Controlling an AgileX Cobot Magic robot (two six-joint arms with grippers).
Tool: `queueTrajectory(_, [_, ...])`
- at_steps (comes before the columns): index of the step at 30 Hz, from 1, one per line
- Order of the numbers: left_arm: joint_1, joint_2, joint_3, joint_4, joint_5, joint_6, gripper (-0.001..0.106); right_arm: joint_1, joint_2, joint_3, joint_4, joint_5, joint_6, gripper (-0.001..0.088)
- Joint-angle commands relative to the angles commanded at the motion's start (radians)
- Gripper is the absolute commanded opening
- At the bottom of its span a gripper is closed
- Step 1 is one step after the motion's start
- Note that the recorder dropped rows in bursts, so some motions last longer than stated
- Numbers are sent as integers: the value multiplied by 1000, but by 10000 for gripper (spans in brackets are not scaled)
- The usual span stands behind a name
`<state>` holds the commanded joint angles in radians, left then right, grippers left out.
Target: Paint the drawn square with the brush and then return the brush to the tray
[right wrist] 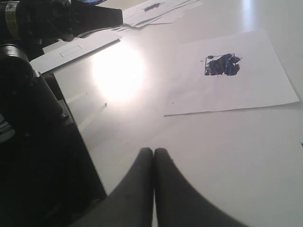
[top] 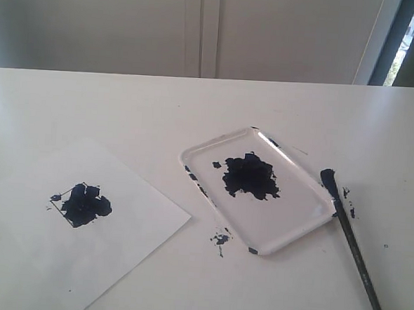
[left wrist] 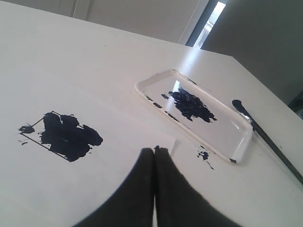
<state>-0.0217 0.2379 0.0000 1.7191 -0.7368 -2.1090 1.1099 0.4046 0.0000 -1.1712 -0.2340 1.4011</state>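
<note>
The brush (top: 352, 245) lies flat on the table (top: 125, 108), outside the tray (top: 192, 161), at about 3 o'clock of it in the exterior view. There is one brush, one tray, several sheets of paper (top: 60, 258) and one drawn square (top: 81, 205), plus two grippers.

The brush's long axis runs on a slant. Its blue-stained bristles point to about 11 o'clock and its black handle runs off toward 5 o'clock, down to the picture's lower edge. The silver collar sits close against the tray's right rim; I cannot tell whether they touch. The square, at 9 o'clock of the tray, is largely covered with dark blue paint. A few paint specks (top: 219, 236) mark the table at the tray's 6 o'clock.

The left gripper (left wrist: 154, 150) points nearly level across the table, its fingers pressed together on nothing. The right gripper (right wrist: 154, 151) is the same, closed and empty, aimed at bare table beside the sheet.
</note>
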Motion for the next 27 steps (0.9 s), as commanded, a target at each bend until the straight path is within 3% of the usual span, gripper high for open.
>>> queueTrajectory(8, [-2, -79, 0, 0, -1, 0, 0, -3, -39, 0, 0, -2, 0, 0])
queueTrajectory(13, [-2, -218, 0, 0, 5, 0, 0, -47, -286, 0, 0, 1, 0, 0])
queueTrajectory(15, [-2, -238, 0, -9, 15, 0, 0, -90, -405, 0, 0, 1, 0, 0])
queueTrajectory(27, [-2, -238, 0, -11, 30, 4, 0, -506, -405, 0, 0, -40, 0, 0])
